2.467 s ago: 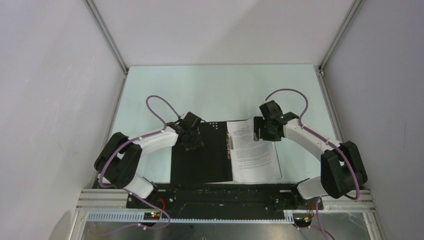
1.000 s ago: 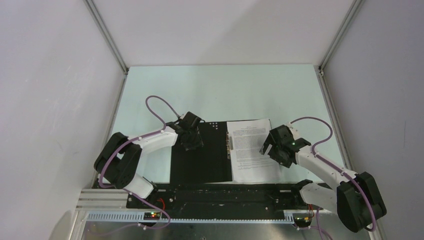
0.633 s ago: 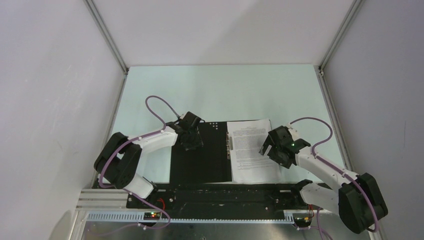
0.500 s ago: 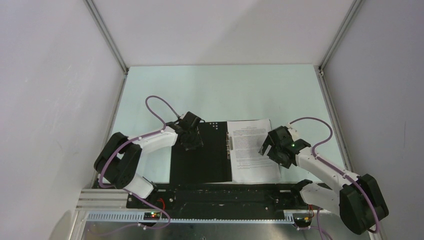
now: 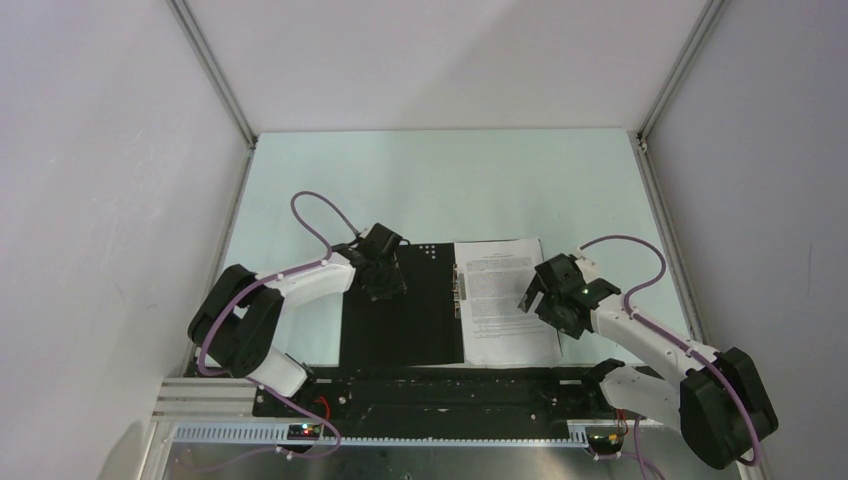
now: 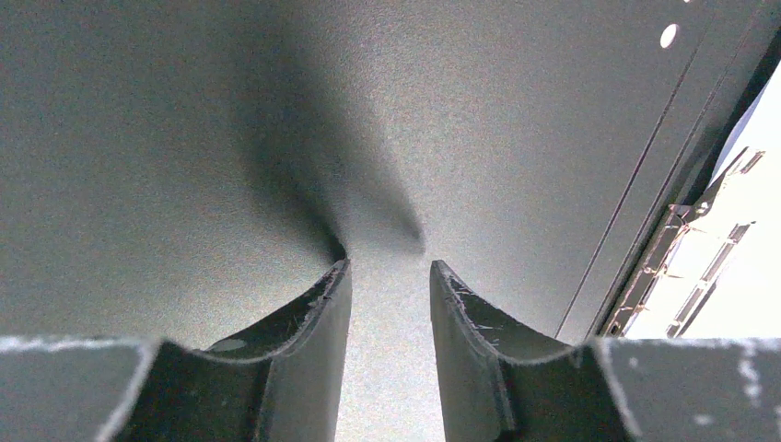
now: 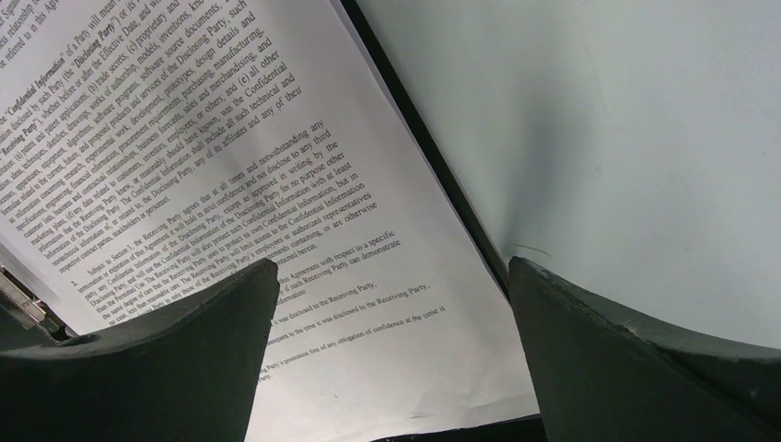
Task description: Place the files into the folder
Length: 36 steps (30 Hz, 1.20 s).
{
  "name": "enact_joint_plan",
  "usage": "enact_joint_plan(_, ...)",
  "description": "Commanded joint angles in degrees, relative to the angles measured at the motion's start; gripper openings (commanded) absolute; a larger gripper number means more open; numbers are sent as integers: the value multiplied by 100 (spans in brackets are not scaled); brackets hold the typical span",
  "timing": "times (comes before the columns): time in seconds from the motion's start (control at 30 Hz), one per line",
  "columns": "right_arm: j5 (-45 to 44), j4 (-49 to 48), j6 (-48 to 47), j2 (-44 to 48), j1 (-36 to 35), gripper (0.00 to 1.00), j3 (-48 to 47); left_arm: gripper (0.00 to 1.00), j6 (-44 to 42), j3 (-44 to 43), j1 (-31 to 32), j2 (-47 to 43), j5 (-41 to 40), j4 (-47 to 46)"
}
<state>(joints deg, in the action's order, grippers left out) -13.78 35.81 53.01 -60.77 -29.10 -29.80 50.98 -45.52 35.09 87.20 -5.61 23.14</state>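
One folder [image 5: 400, 320] matte black, rectangular | files [image 5: 510, 300] white printed paper

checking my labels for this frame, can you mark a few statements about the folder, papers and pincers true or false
1. The folder lies open, black inside up. True.
2. The files lie on its left half. False: they lie on the right half, beside the spine clip.
3. The right pincer is shut on the files. False: its jaws stand wide apart, holding nothing.
4. The left pincer is down on the black left cover. True.
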Motion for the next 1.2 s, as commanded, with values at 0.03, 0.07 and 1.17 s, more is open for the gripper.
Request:
enact_joint_plan(0.03,-233,88,210,70,-155,99,-34,42,59,-45,-20,1,39,-33)
enact_joint_plan(0.07,-242,86,231,60,-181,99,-34,42,60,-41,-24,4,43,-35)
enact_joint_plan(1.17,-578,436,-320,19,-565,92,-931,42,-269,-313,-43,-246,268,-10)
